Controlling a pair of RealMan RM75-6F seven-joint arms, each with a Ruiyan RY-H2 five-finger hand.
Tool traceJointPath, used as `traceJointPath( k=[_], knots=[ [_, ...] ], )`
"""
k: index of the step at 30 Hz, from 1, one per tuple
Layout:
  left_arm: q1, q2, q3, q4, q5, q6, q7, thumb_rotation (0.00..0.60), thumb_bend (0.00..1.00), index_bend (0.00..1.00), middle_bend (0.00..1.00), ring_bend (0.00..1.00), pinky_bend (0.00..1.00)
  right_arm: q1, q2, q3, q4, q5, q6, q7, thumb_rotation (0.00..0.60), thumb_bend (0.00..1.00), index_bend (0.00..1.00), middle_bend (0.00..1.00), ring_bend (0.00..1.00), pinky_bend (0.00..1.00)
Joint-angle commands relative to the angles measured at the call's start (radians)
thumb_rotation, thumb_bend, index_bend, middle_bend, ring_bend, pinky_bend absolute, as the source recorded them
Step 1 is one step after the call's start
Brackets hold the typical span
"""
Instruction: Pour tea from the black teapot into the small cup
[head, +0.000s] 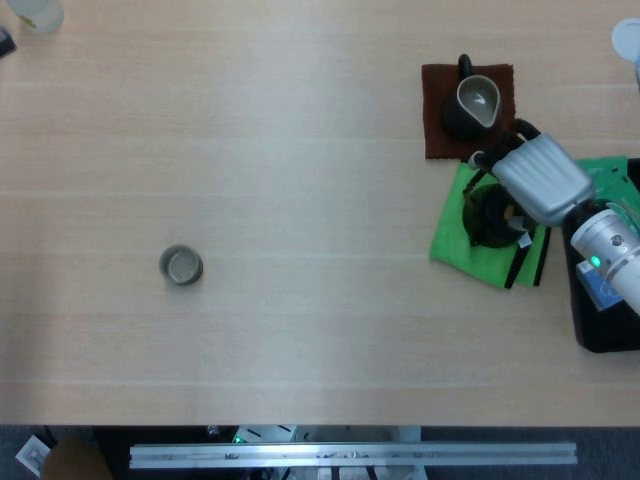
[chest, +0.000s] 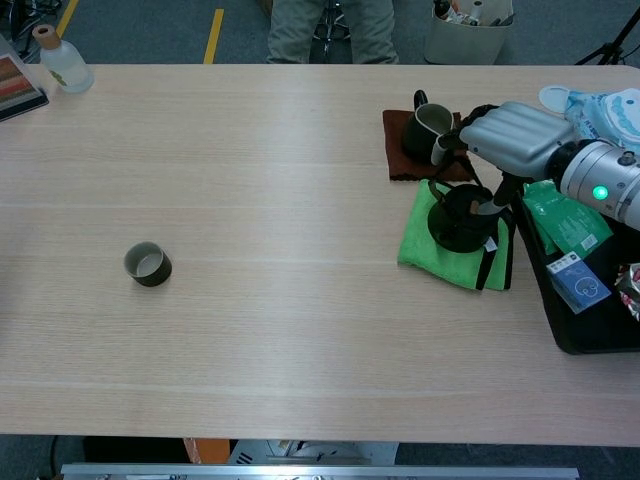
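the right hand (chest: 515, 135) is curled over the teapot (chest: 462, 215) on the green cloth (chest: 430, 248), fingers at its handle; whether they grip it i cannot tell. the cup (chest: 148, 264) stands well apart, far toward the robot's left, so pouring calls for a long carry.

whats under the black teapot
A green cloth lies under the black teapot, spread on the table. The right hand hangs over the pot; whether it grips the handle is hidden.
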Motion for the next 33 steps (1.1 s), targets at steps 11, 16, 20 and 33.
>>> traceJointPath(
  k=[11,16,20,33],
  knots=[
    [0.0,-0.004,0.003,-0.003,0.003,-0.004,0.003,0.6,0.23,0.12,0.11,0.1,0.07,-0.031,0.02,-0.01,0.029,-0.125,0.094,0.06,0.6,0.0,0.27,0.29,0.21,0.15],
    [0.001,0.0,0.006,-0.008,0.002,-0.006,0.0,0.6,0.23,0.12,0.11,0.1,0.07,-0.043,0.017,-0.034,0.074,-0.189,0.122,0.06,0.6,0.0,0.17,0.19,0.13,0.09],
    [0.0,0.002,0.009,-0.013,0.001,-0.013,-0.004,0.6,0.23,0.12,0.11,0.1,0.07,-0.054,0.006,-0.054,0.106,-0.229,0.137,0.054,0.6,0.0,0.04,0.07,0.03,0.01],
    [0.0,0.014,0.015,-0.017,0.001,-0.022,-0.031,0.6,0.23,0.12,0.11,0.1,0.07,-0.068,-0.038,-0.083,0.146,-0.286,0.135,0.005,0.6,0.0,0.0,0.02,0.0,0.0]
  ],
)
